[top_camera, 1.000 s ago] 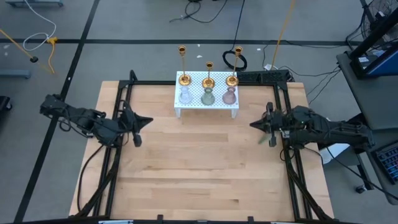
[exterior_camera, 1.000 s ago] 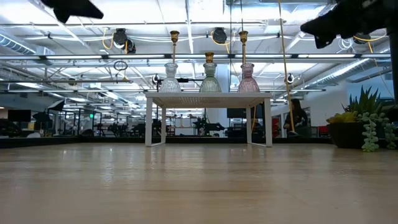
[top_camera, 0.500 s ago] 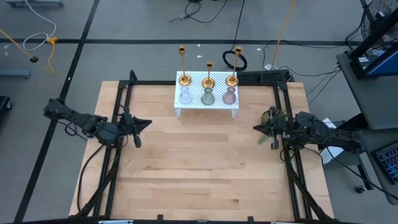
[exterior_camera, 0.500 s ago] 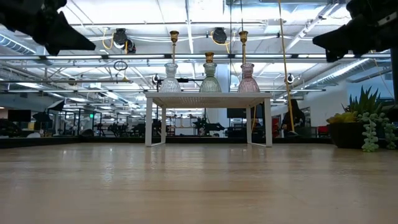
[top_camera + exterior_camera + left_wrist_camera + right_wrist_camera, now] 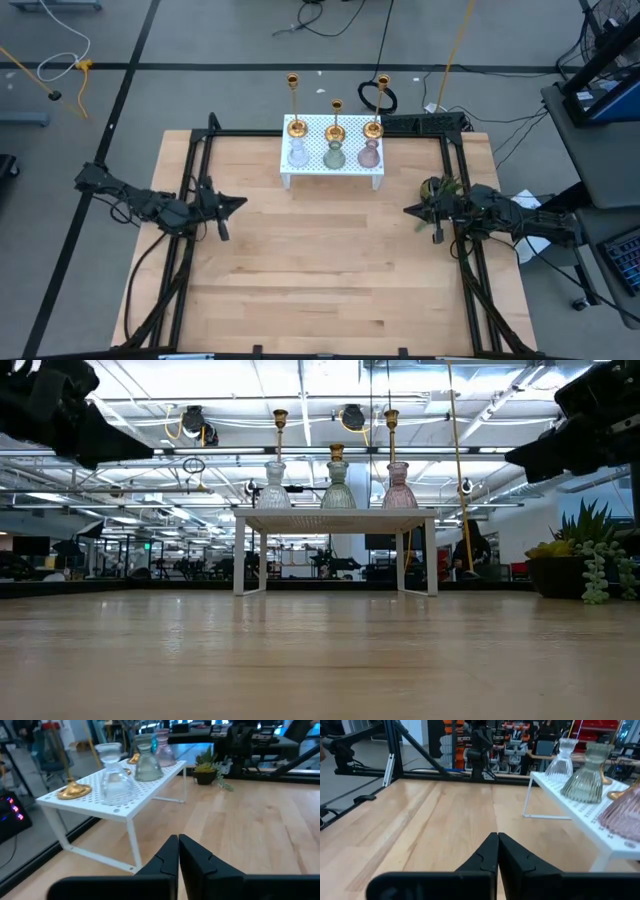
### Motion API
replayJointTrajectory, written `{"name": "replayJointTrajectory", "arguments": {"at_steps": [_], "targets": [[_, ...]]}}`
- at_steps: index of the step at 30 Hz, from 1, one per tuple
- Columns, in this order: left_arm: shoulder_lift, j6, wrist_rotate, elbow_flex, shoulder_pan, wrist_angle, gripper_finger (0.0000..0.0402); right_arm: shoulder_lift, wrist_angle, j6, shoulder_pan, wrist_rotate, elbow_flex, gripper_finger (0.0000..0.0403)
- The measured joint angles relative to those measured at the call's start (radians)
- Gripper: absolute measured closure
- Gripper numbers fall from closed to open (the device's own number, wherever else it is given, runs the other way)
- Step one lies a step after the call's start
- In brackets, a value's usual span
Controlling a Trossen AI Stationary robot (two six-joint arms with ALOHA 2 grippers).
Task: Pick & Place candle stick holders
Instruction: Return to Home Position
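Three gold candlesticks (image 5: pixel 336 122) and three glass holders, clear (image 5: pixel 298 154), greenish (image 5: pixel 334 156) and pink (image 5: pixel 369 154), stand by their bases on the white perforated stand (image 5: pixel 333 172) at the table's far middle. In the low view the glass holders (image 5: pixel 337 487) stand in a row on the stand. My left gripper (image 5: pixel 236 201) hovers shut and empty over the table's left side, pointing right. My right gripper (image 5: pixel 407 210) hovers shut and empty over the right side, pointing left. Each wrist view shows its shut fingers, left (image 5: pixel 178 841) and right (image 5: pixel 497 838).
A small green potted plant (image 5: pixel 437 186) stands near the table's right edge, by my right arm; it also shows in the low view (image 5: pixel 585 565). Bare wooden tabletop (image 5: pixel 320 260) lies between the arms and toward the near edge. Black frame rails (image 5: pixel 190 160) run along the sides.
Both arms have drawn back and down: my left gripper has moved slightly toward the near edge and lower, my right gripper likewise lower, uncovering the potted plant. Both stay shut. The candlesticks and glass holders have not moved.
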Motion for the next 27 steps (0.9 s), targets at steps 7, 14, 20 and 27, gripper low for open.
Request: {"name": "replayJointTrajectory", "arguments": {"at_steps": [7, 14, 20, 27], "targets": [[0.000, 0.108, 0.033, -0.148, 0.000, 0.278, 0.0384, 0.000, 0.005, 0.002, 0.000, 0.001, -0.028, 0.0402], [0.000, 0.179, 0.108, -0.214, 0.000, 0.419, 0.0375, 0.000, 0.017, 0.002, 0.000, 0.001, -0.051, 0.0402], [0.000, 0.184, 0.109, -0.219, 0.000, 0.448, 0.0397, 0.000, 0.093, 0.001, 0.000, 0.001, -0.055, 0.0402], [0.001, 0.189, 0.109, -0.219, 0.000, 0.448, 0.0376, 0.001, 0.191, -0.002, 0.000, 0.001, -0.081, 0.0402]]}}
